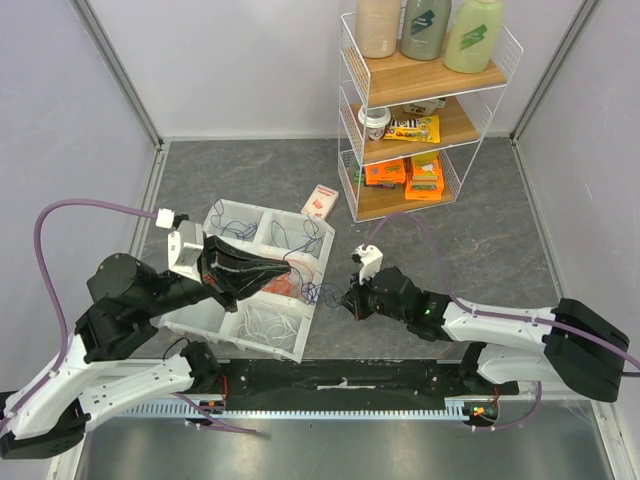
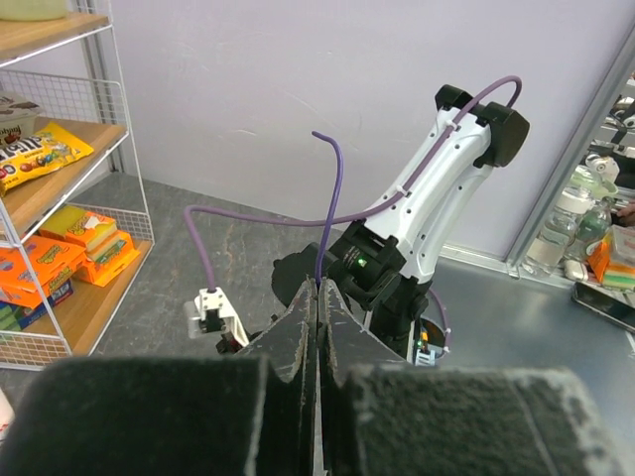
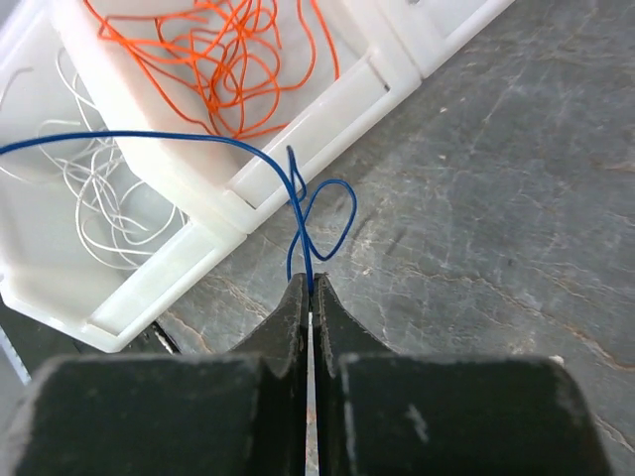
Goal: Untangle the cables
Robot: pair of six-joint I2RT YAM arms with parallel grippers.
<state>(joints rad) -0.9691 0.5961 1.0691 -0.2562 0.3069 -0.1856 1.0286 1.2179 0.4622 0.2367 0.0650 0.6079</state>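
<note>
Top view: the left tool point(image 1: 292, 267) hangs over a white plastic divided tray point(image 1: 205, 322) on the mottled grey worktop point(image 1: 480, 210)

Left wrist: its tapered fingers are pressed together

Right wrist: the right tool point(image 3: 310, 288) pinches a thin, looped blue cable point(image 3: 302, 234) beside the tray's wiry orange cables point(image 3: 238, 59) and white cables point(image 3: 89, 213)

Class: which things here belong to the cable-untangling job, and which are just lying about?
Job: blue wire in right gripper; thin wire in left gripper; orange wires; white wires; divided tray.
Lying about: shelf rack; bottles; snack packets; cup; small carton.
</note>
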